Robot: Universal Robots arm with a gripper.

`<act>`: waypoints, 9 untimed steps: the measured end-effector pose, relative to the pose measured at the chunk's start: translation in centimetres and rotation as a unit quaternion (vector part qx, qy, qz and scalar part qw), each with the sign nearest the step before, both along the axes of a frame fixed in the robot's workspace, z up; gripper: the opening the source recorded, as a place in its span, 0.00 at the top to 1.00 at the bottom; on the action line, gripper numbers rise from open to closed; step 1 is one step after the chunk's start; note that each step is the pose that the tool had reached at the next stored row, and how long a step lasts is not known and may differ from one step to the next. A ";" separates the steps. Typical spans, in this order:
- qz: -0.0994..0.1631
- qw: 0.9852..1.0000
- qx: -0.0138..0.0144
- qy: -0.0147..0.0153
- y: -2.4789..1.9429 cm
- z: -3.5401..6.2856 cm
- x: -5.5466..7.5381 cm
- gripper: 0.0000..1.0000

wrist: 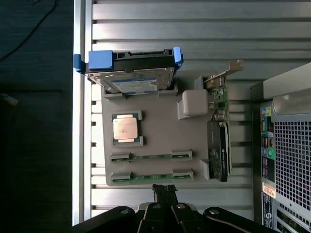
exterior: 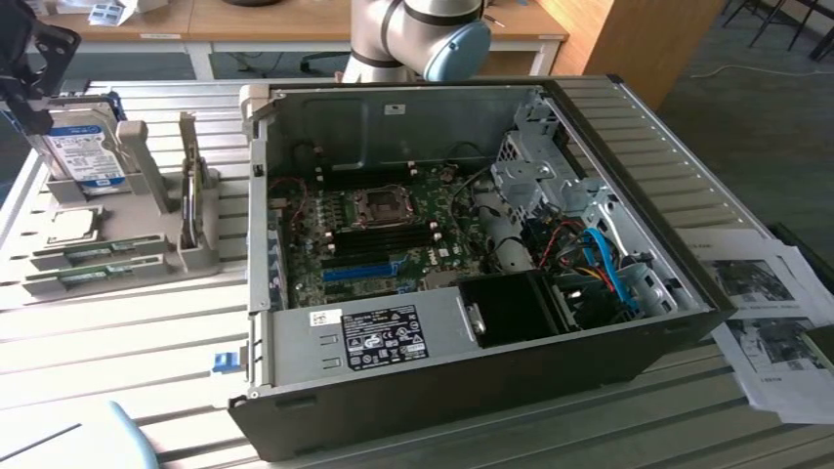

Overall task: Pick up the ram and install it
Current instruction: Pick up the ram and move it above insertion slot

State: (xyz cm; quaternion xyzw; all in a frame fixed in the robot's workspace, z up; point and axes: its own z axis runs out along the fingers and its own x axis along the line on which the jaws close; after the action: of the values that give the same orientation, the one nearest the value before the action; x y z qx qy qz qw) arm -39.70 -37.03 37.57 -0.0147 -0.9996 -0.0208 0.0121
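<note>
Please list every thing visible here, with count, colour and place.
holder: 1, grey, on table.
ram sticks: 2, green, in holder slots.
processor chip: 1, silver, on holder.
hard drive: 1, silver and blue, holder's end.
expansion card: 1, black-green, holder's edge.
computer case: 1, black, open, beside holder.
papers: several, white, exterior view's right of case.
arm: 1, grey, exterior view's top.
claw: 1, black, shut, above holder.

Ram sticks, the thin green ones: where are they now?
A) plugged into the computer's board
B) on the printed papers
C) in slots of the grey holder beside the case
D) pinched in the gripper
C: both ram sticks sit in slots of the grey holder near the processor chip; the shut gripper holds nothing.
</note>
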 end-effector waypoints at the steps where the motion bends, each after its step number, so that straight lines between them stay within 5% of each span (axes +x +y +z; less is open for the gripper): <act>1: 0.000 1.000 0.000 0.000 0.00 -0.02 0.0 0.91; 9: 0.000 1.000 0.000 0.000 0.00 -0.22 0.0 0.91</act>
State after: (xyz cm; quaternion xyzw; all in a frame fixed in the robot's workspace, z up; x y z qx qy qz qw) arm -39.70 -37.03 37.35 -0.0146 -0.9996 -0.0209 0.0120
